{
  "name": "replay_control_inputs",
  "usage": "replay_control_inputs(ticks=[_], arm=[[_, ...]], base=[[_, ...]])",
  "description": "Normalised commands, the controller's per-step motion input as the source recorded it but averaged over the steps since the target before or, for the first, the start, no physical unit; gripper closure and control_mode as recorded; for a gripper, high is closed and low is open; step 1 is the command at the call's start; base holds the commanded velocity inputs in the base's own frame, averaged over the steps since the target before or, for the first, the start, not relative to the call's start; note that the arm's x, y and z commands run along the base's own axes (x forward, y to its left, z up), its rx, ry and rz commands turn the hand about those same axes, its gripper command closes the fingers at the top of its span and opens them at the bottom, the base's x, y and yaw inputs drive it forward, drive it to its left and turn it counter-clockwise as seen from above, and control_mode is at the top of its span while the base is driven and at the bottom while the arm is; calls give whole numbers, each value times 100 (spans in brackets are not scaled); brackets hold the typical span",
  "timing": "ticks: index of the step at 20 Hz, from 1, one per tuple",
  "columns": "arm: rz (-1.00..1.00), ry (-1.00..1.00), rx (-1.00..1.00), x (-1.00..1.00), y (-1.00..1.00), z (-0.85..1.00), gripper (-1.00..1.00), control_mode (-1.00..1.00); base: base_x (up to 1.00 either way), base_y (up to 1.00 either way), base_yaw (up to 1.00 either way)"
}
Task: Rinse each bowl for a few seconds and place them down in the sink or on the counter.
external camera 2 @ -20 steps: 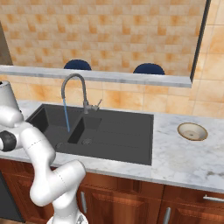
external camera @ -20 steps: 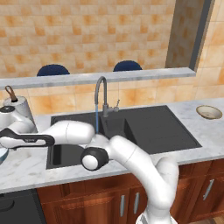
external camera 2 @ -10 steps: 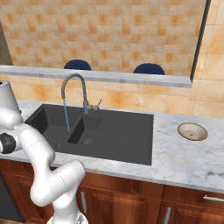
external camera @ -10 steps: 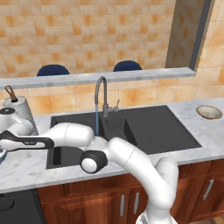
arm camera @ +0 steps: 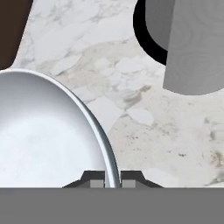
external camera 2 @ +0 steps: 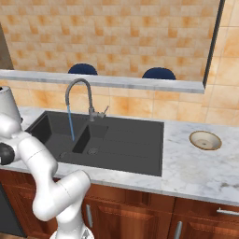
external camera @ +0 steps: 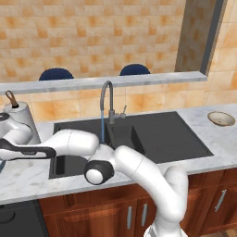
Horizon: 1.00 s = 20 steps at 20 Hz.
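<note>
Room 1st: you've got an orange-tiled wall, a marbled worktop (external camera: 28,173) and a dark 2-basin sink (external camera: 157,134) w/ tap (external camera: 107,104) running. Tan bowl (external camera 2: 205,140) sits far right on the worktop, well apart from the arm. Your end effector (arm camera: 112,180) is pinched narrow on the rim of the pale blue bowl (arm camera: 39,131), left of the sink. Risk: thin rim grip, so the bowl could swing or slip if you lift fast.
</note>
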Motion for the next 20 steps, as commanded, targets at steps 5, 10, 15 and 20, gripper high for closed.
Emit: replay_control_inputs(ticks=[5, 10, 15, 20], arm=[[-13, -8, 4, -38, -38, 18, 100, -100], [-23, -2, 5, -30, -45, 19, 100, -100], [-26, 0, 1, -22, -46, 12, 100, -100], [-22, -1, 6, -28, -52, 22, 100, -100]], base=[[0, 0, 0], [0, 0, 0], [0, 0, 0], [0, 0, 0]])
